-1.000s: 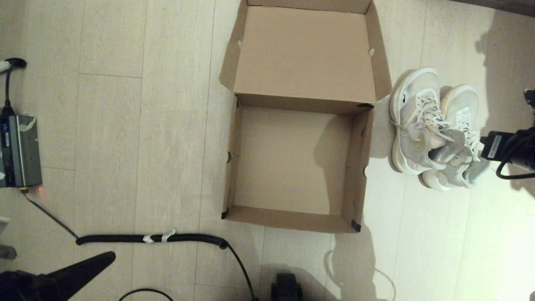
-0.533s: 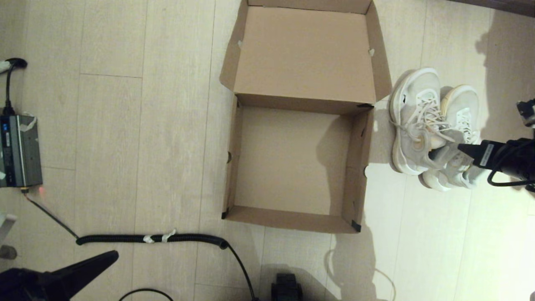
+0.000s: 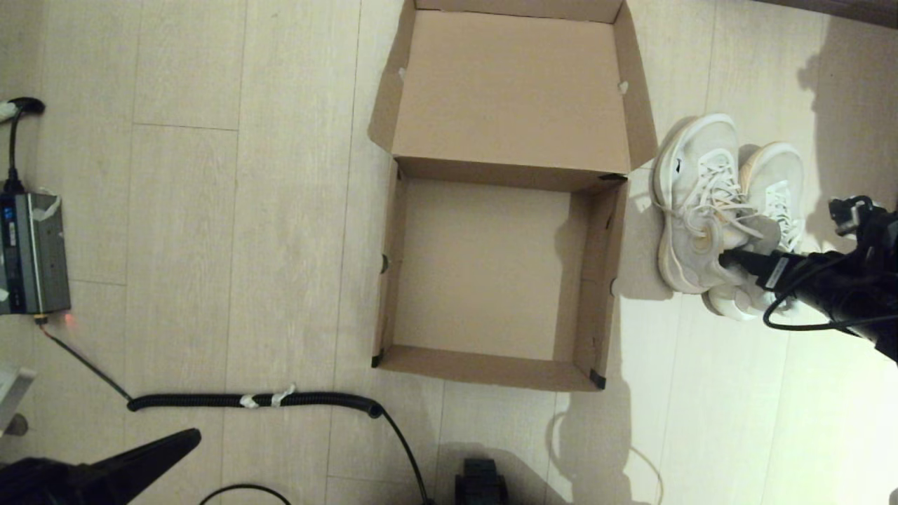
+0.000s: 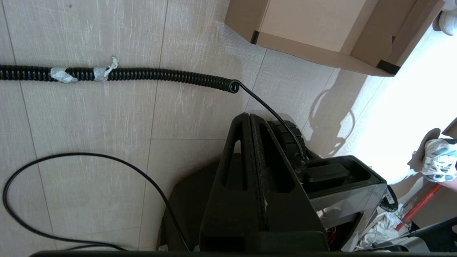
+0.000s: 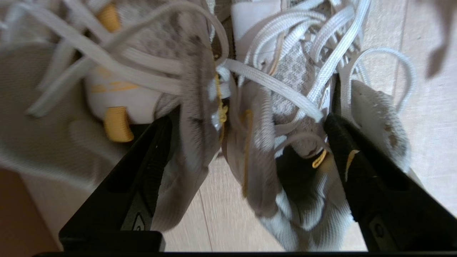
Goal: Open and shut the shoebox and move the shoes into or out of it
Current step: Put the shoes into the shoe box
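The shoebox (image 3: 601, 280) stands open and empty on the floor, its lid (image 3: 512, 91) folded back away from me. Both of its near corners show in the left wrist view (image 4: 321, 28). The two white shoes (image 3: 701, 203) stand side by side just right of the box, toes pointing away. My right gripper (image 3: 745, 261) is open at their heels. In the right wrist view one finger (image 5: 142, 171) sits inside one shoe's opening and the other finger (image 5: 357, 160) inside the other, the two inner collars (image 5: 228, 142) between them. My left gripper (image 4: 250, 117) is parked, shut, low at the near left (image 3: 140, 452).
A grey power unit (image 3: 31, 252) lies at the far left, with a coiled black cable (image 3: 252, 400) running across the floor in front of the box. Part of my base (image 3: 480, 484) shows at the near edge. Another sneaker (image 4: 437, 160) lies far off.
My right gripper has moved left from beside the shoes' heels and its fingers now reach into the shoe openings. The shoes, box and left arm have not moved.
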